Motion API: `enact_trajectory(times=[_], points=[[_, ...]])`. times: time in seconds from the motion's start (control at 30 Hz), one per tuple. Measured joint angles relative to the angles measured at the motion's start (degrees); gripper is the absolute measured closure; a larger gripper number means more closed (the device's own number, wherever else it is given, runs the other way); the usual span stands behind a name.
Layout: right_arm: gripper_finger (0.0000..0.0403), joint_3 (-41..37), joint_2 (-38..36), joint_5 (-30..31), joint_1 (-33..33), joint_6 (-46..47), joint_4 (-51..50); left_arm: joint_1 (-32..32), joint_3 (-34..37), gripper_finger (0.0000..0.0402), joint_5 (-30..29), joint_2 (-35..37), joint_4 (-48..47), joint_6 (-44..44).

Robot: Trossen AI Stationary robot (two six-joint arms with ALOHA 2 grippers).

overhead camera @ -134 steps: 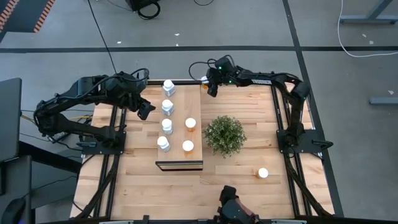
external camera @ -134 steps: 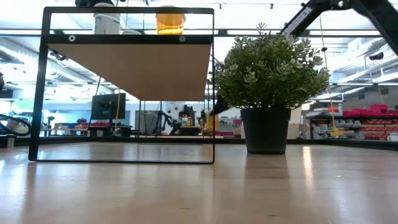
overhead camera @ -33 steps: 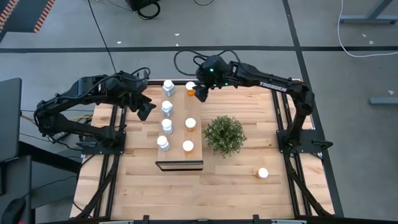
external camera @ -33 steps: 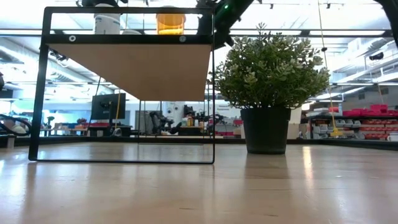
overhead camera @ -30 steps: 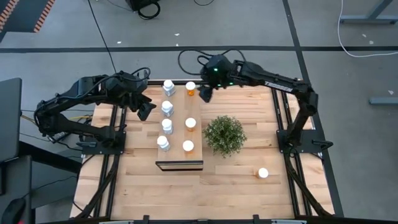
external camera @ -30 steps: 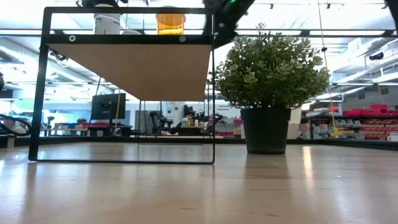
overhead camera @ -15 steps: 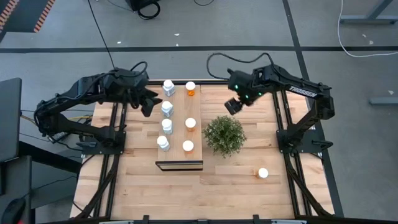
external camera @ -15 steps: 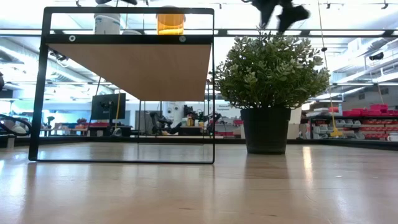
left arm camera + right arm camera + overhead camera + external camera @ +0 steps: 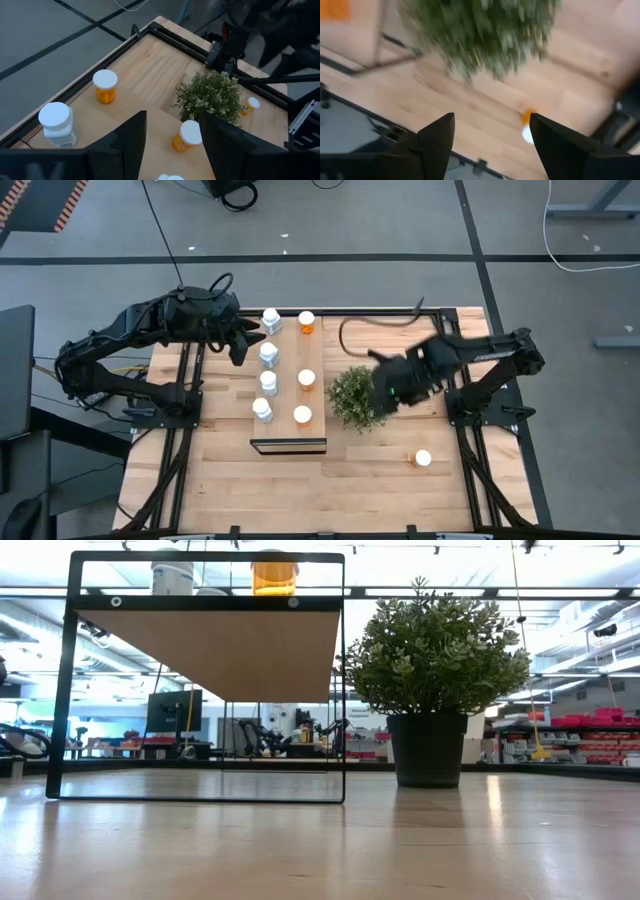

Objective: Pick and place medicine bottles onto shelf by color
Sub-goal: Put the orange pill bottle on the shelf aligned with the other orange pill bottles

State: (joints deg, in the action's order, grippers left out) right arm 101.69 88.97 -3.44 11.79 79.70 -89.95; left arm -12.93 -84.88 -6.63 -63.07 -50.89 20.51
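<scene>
The light-wood shelf (image 9: 288,395) stands left of the table's middle. On it, white medicine bottles (image 9: 268,382) form the left row and three orange ones (image 9: 306,380) the right row. Another orange bottle (image 9: 423,458) stands on the table at the near right and shows in the right wrist view (image 9: 527,127). My right gripper (image 9: 385,395) hovers open and empty just right of the plant (image 9: 356,398), pointing down. My left gripper (image 9: 240,345) hangs open and empty in the air by the shelf's far left side, overlooking the bottles (image 9: 105,86).
The bushy potted plant (image 9: 435,650) stands right of the shelf, between it and the loose orange bottle. The shelf's dark frame (image 9: 343,690) rises high above the tabletop. Bare wood lies along the table's near edge (image 9: 300,500).
My right gripper has swung from beside the orange bottle at the shelf's far end toward the table's right and near edges. It now hovers beside the plant, having rolled and tipped to point downward. My left gripper has tipped upward a little.
</scene>
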Motion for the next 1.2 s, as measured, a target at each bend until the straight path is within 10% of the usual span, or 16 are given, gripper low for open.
enact_trajectory(times=[0.33,0.7,1.2], points=[[0.0138,-18.23,-2.53,-5.68,13.25,10.48,1.38,-0.02,0.00,0.0212,0.17,0.00,0.02,-0.18],[0.0138,-42.77,-15.66,-5.31,21.58,25.89,24.31,0.00,0.00,0.0212,0.85,0.00,-0.05,3.59],[0.0090,-55.12,-16.60,-4.11,23.02,27.02,36.61,0.00,0.00,0.0212,0.87,0.02,-0.39,4.75]])
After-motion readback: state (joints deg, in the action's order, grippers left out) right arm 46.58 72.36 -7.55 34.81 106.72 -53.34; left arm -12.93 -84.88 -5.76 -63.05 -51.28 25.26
